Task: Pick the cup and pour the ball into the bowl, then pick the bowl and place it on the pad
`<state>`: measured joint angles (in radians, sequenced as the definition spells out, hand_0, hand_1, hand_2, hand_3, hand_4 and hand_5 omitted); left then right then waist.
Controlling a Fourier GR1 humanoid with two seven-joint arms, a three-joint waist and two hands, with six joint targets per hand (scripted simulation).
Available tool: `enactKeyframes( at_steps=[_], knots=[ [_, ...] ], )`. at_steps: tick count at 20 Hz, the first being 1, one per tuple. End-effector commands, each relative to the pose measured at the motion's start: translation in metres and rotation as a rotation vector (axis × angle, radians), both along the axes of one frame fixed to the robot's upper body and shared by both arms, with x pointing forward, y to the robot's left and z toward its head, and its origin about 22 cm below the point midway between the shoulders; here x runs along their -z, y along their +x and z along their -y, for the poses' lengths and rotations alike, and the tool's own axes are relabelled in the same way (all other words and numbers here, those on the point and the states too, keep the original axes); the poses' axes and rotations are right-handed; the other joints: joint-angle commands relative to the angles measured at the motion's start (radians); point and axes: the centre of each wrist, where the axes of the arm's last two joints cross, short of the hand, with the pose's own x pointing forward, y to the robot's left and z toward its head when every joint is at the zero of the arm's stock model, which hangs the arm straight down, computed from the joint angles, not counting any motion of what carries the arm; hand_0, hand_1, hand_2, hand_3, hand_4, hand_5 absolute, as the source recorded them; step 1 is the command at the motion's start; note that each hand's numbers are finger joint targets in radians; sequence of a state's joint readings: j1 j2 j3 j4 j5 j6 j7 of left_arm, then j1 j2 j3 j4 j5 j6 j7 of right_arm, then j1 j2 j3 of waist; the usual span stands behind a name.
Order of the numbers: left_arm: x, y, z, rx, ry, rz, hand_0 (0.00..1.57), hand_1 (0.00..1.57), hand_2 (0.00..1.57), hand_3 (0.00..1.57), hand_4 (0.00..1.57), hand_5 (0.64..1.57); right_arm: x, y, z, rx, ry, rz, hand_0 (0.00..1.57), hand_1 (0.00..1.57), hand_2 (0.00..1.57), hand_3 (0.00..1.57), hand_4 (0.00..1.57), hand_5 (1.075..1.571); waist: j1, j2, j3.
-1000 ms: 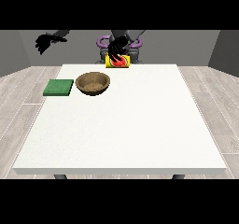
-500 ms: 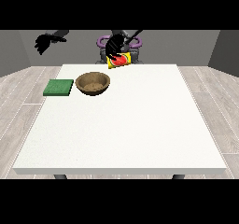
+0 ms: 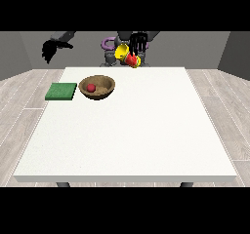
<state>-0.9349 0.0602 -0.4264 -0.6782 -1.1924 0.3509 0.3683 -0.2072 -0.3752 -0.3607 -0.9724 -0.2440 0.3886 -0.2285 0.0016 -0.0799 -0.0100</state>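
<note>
Now a small red ball (image 3: 91, 87) inside the brown wooden bowl (image 3: 97, 87), where half a second back the bowl looked bare. Pour done, then, to all appearance: first half of the task complete, bowl-to-pad move left to do.

Yellow cup with red band (image 3: 128, 55) tipped hard over, held up above the far edge of the white tabletop (image 3: 127, 130), well apart from the bowl and to its right in the view. Long axis lying close to horizontal, slanting slightly: open yellow mouth toward the view's left and a little upward, red end down and toward the view's right. Mouth thus aimed roughly at the bowl's side of the tabletop.

Black hand at the view's right (image 3: 138, 43) wrapped over the cup from above, fingers curled down around its body. Black hand at the view's left (image 3: 50, 49) raised in the air off the tabletop's far left corner, holding nothing, fingers hanging down relaxed as far as can be made out.

Bowl upright on the tabletop, just beside the flat green square pad (image 3: 61, 91) at its left, a narrow gap between them. Likely next: cup set down or released, then a grasp on the bowl's rim and a short carry leftward onto the pad, kept level to keep the ball inside.
</note>
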Motion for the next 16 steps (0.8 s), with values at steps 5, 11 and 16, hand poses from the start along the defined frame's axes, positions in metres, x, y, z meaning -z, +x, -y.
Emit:
enactKeyframes(
  at_steps=[5, 11, 16],
  knots=[
    [0.018, -0.023, -0.041, -0.178, -0.933, -0.084, 0.0, 0.0, 0.0, 0.0, 0.0, 1.541, -0.01, 0.022, -0.027, -0.025, 0.022, 0.088, 0.0, 0.0, 0.0, 0.0, 0.33, 1.568, -0.007, 0.155, -0.0144],
    [0.029, -0.053, -0.057, 0.081, -1.282, -0.152, 0.0, 0.0, 0.0, 0.0, 0.0, 1.564, -0.011, 0.042, -0.069, 0.046, 0.021, 0.086, 0.0, 0.0, 0.0, 0.0, 0.2, 1.571, 0.063, 0.163, 0.0009],
    [0.028, -0.054, -0.089, 0.28, -1.308, -0.179, 0.0, 0.0, 0.0, 0.0, 0.0, 1.564, 0.005, 0.046, -0.089, 0.118, 0.056, 0.108, 0.0, 0.0, 0.0, 0.0, 0.32, 1.57, 0.143, 0.233, 0.0095]
  ],
)
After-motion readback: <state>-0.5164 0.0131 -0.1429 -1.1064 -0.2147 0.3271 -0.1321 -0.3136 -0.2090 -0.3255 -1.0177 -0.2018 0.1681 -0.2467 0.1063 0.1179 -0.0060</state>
